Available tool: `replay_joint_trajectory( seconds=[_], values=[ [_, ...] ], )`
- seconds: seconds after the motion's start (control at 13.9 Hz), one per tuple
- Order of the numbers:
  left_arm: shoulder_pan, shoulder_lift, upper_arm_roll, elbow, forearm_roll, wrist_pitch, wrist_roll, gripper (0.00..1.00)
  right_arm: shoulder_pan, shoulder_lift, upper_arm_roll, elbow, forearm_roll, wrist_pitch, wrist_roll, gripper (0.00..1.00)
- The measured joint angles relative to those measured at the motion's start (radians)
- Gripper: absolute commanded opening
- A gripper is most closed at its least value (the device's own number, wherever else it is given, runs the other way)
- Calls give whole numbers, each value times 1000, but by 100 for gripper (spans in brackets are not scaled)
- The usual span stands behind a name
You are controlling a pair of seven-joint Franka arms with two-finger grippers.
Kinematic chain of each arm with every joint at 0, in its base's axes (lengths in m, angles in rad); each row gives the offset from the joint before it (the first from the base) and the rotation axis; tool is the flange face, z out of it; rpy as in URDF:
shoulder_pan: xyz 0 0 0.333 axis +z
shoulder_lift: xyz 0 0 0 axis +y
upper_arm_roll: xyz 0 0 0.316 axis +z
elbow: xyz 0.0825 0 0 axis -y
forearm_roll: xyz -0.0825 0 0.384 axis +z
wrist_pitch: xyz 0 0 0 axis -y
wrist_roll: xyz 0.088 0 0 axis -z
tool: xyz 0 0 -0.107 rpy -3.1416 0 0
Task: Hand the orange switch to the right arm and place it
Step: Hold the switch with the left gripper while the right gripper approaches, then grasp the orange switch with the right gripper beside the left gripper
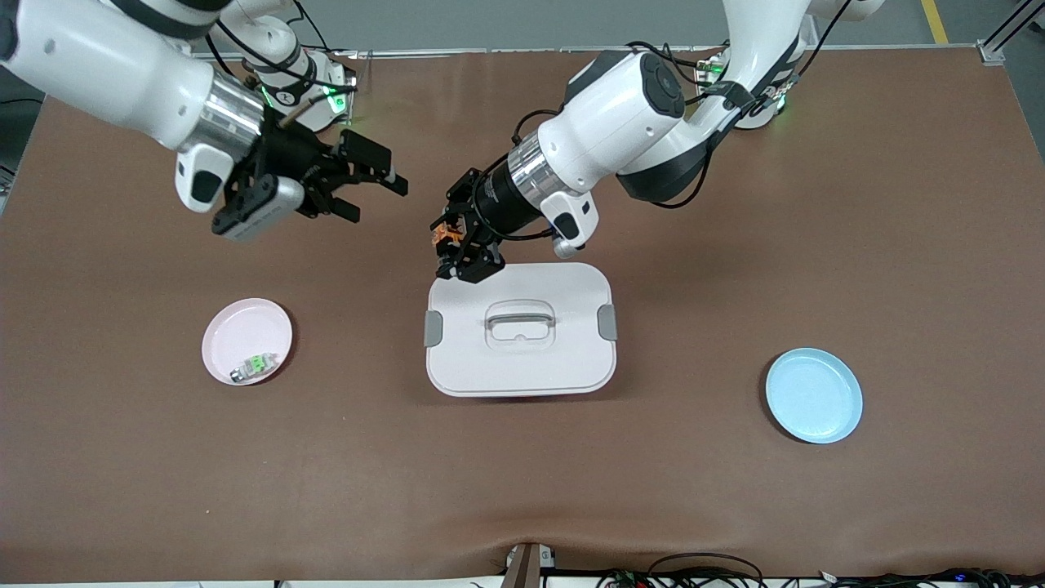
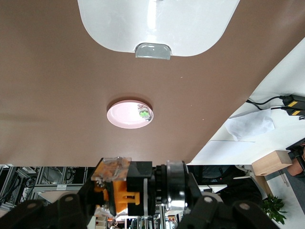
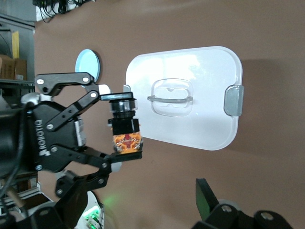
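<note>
My left gripper (image 1: 449,242) is shut on the orange switch (image 1: 443,235) and holds it in the air over the corner of the white lidded box (image 1: 563,359). In the left wrist view the orange switch (image 2: 119,193) sits clamped between the jaws. The right wrist view shows the switch (image 3: 127,135) in the left gripper (image 3: 125,125), its orange end toward my right gripper. My right gripper (image 1: 377,198) is open and empty, in the air a short way from the switch, toward the right arm's end. One of its fingers (image 3: 207,200) shows in its wrist view.
A pink plate (image 1: 237,327) holding a green-and-clear small switch (image 1: 255,365) lies toward the right arm's end. A blue plate (image 1: 814,395) lies toward the left arm's end. The white box has a grey handle (image 1: 520,323) and grey clips.
</note>
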Motion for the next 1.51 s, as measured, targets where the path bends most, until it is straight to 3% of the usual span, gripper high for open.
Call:
replay_joint_trajectory(
  seconds=[0.65, 1.51],
  values=[
    [-31, 2, 0, -2, 49, -1, 45, 18, 28, 89, 0, 14, 0, 5, -29, 100],
    [-34, 3, 3, -16, 51, -2, 49, 18, 62, 115, -1, 23, 46, 54, -28, 100]
  ],
)
